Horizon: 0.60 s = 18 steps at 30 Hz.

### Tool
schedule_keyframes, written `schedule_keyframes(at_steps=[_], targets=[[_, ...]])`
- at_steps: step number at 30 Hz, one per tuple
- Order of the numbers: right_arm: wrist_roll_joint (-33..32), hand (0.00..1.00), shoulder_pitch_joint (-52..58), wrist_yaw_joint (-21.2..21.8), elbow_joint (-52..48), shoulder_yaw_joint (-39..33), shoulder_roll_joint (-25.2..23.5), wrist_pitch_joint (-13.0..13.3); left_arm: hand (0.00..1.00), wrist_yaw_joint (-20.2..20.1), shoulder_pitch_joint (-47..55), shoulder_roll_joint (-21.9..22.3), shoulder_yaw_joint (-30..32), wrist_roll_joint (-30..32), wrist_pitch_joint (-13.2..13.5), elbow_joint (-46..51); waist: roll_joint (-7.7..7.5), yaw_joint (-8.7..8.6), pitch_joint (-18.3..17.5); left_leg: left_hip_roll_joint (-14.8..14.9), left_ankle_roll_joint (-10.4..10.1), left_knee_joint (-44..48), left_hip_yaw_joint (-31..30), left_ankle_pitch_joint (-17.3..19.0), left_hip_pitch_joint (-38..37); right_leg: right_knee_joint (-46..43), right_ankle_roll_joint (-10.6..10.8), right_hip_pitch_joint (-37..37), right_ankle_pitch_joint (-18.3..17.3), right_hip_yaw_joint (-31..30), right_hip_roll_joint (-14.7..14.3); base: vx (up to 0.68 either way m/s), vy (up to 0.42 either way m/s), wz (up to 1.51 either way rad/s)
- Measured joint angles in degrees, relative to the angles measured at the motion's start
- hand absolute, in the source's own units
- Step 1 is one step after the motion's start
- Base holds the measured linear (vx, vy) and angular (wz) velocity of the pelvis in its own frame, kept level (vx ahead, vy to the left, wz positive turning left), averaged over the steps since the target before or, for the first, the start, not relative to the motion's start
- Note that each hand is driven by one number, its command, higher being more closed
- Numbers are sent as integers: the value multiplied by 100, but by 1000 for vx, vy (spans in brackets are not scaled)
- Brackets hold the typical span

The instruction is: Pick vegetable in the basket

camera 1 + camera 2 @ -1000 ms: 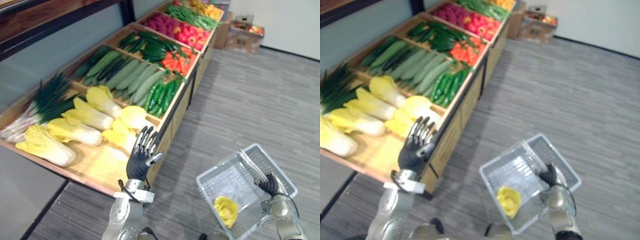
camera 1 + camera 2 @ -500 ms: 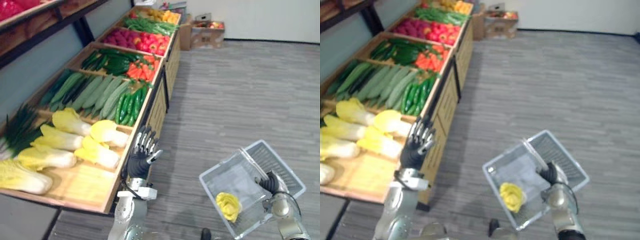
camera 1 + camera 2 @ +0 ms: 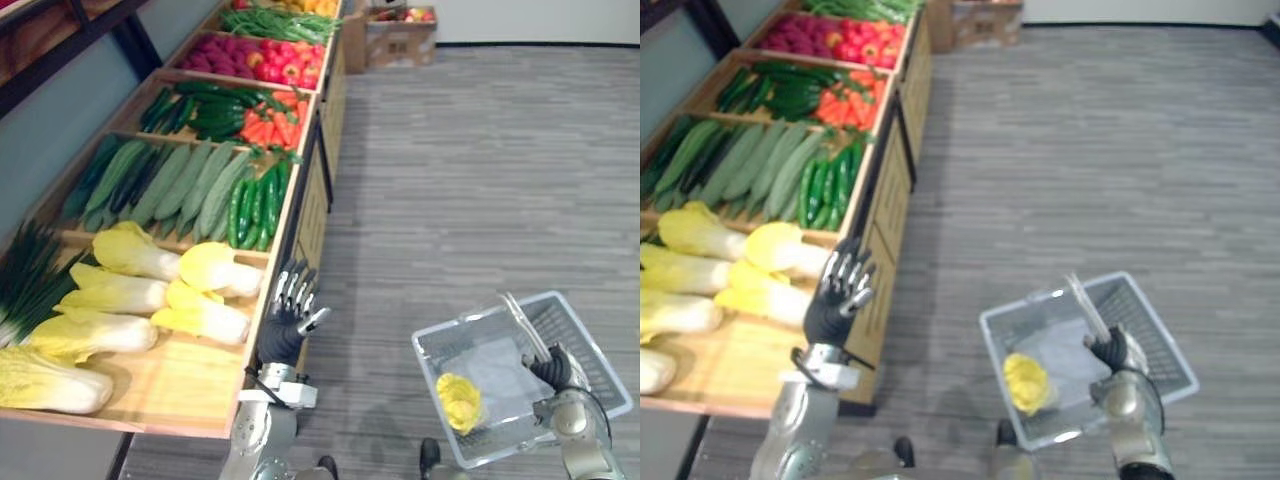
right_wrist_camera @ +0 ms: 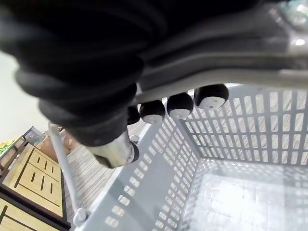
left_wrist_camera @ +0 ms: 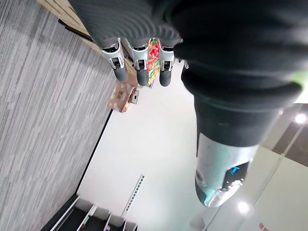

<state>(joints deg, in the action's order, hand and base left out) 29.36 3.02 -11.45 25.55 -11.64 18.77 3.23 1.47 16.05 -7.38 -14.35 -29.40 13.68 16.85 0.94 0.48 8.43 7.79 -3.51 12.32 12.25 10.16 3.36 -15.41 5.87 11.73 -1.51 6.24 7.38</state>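
One yellow leafy vegetable point(image 3: 458, 402) lies in the near corner of the grey mesh basket point(image 3: 595, 345), clear of its walls on the open side. The right robot hand point(image 3: 553, 370) has its fingers point(image 4: 180, 105) curled round the basket's handle point(image 3: 522, 322) and carries it over the floor, well apart from the counter point(image 3: 180, 385). The left robot hand point(image 3: 285, 328) hovers at the counter's front edge, fingers straight and spread, holding nothing.

I judge moving away from the cabbages with the basket to be the step in hand. The nearest cabbage point(image 3: 208, 315) lies just beside that hand. I would keep the palm clear of it, and keep the basket level and clear of the counter.
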Motion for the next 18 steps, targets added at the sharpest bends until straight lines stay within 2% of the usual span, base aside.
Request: schedule_keyframes(at_steps=[2,3,4,5,6,8,9,10,11,12,13,14,15,16,17,18], targets=[[-2,100,-59,-14,22,116,-67,9,0,4,-7,-221,-38,107,0,-1,-103,-13,70,69,58,247,179,278,-85,-878,0,334,0,-12,63,-81,45,-45],[-2,100,-55,-15,52,121,-123,8,0,4,-5,-287,-54,111,0,-1,-125,-28,86,86,65,269,177,307,-143,-951,1,338,0,-6,93,-55,14,-14],[-2,100,-60,-18,170,146,-228,8,0,2,-4,-420,-98,112,3,1,-195,-28,109,141,87,269,200,303,-203,-1068,-83,357,-68,117,164,-21,-51,1],[-1,100,-61,-17,255,202,-240,1,0,10,2,-470,-108,110,1,-2,-294,-20,118,159,88,276,227,296,-187,-1287,-342,466,-266,378,375,3,-56,0],[-1,100,-58,-17,275,226,-227,-1,0,33,8,-464,-107,110,1,-1,-329,-5,102,185,81,282,227,300,-158,-1288,-360,508,-278,474,482,40,-120,-1],[-2,100,-88,-29,297,268,-214,1,0,61,-9,-460,-145,110,7,-1,-286,126,107,418,-85,305,219,336,-119,-901,-330,569,-255,519,765,75,-148,-14],[-2,100,-93,-29,304,283,-214,1,0,66,-9,-459,-151,110,16,0,-267,149,101,487,-155,306,215,340,-98,-760,-286,599,-217,515,838,136,-239,-11],[-1,100,-131,-30,353,322,-218,5,0,92,-28,-459,-151,112,21,-1,-257,147,105,594,-311,308,181,307,-67,-454,-187,654,-100,505,985,139,-230,-2],[-2,100,-150,-30,372,326,-219,4,0,108,-48,-458,-152,114,21,-3,-304,150,77,627,-420,296,174,276,-59,-306,-124,689,-38,500,1034,239,-389,4],[-1,100,-177,-51,401,326,-221,1,0,151,-109,-459,-150,135,21,-8,-375,144,35,678,-617,282,170,255,-67,-27,-120,689,326,479,1140,267,-417,8],[-2,100,-182,-64,460,317,-203,-5,0,211,-197,-401,-147,211,21,-64,-423,134,12,703,-823,202,133,208,-140,10,389,651,368,573,1166,285,-432,-1],[0,100,-254,-63,508,314,-123,-27,0,240,-261,-274,-148,252,14,-170,-215,145,51,885,-921,138,86,147,-183,-23,425,635,325,651,1011,294,-491,0],[-2,100,-310,-88,513,280,2,-37,0,268,-308,25,-206,316,-10,-218,127,78,35,1171,-1018,-65,-28,-210,-208,-196,237,648,155,905,726,207,-374,-5],[-3,100,-309,-96,513,272,56,-46,0,270,-345,126,-259,326,-10,-219,213,50,41,1252,-1029,-113,-74,-359,-259,-306,143,648,82,944,656,234,-418,1],[-5,100,-280,-105,512,268,115,-51,0,263,-381,273,-327,329,0,-211,296,46,42,1360,-1012,-32,-193,-664,-294,-517,-28,613,-55,1081,589,165,-275,1],[-6,100,-265,-132,499,264,115,-51,0,258,-404,289,-334,329,6,-208,293,5,43,1363,-972,123,-268,-814,-255,-623,-50,570,-161,1136,604,202,-340,15]])
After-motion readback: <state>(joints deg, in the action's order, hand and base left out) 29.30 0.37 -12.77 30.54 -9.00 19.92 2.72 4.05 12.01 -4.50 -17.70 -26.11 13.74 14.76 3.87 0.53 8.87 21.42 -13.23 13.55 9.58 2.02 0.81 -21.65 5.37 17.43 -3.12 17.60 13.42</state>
